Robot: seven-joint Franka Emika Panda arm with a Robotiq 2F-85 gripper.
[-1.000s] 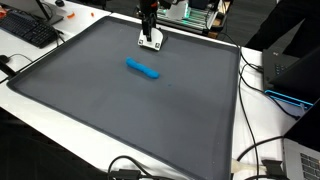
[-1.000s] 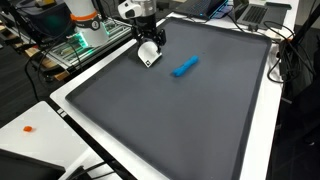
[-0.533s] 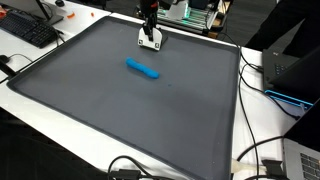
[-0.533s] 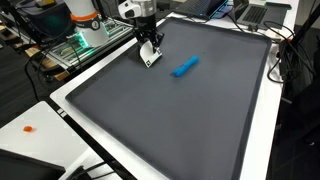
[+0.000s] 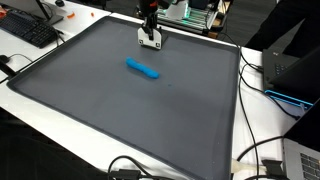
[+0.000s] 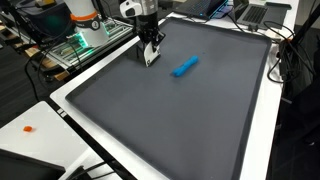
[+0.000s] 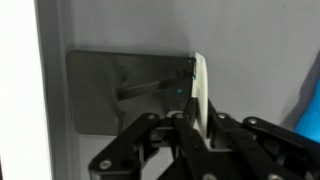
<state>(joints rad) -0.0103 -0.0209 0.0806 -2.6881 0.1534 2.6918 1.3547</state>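
Observation:
At the far edge of the dark grey mat [image 5: 130,115], my gripper [image 5: 149,36] points down and is shut on a thin white flat piece [image 5: 151,42]. In the other exterior view the gripper [image 6: 149,50] holds the white piece [image 6: 151,57] nearly edge-on. The wrist view shows the white piece [image 7: 201,85] standing upright between the closed fingers of the gripper [image 7: 197,125]. A blue cylinder-like object [image 5: 142,68] lies on the mat a short way from the gripper, untouched; it also lies in the other exterior view as the blue object [image 6: 184,67].
The mat, with a raised dark grey border, sits on a white table [image 6: 40,110]. A keyboard [image 5: 28,30] lies beside one corner, laptops [image 5: 292,70] and cables [image 5: 255,160] along another side. Green-lit electronics [image 6: 85,40] stand behind the arm. A small orange item [image 6: 29,128] rests on the table.
The jaws have closed from wide open onto the white piece, which now stands more edge-on. The arm itself barely moved; the blue object stayed put.

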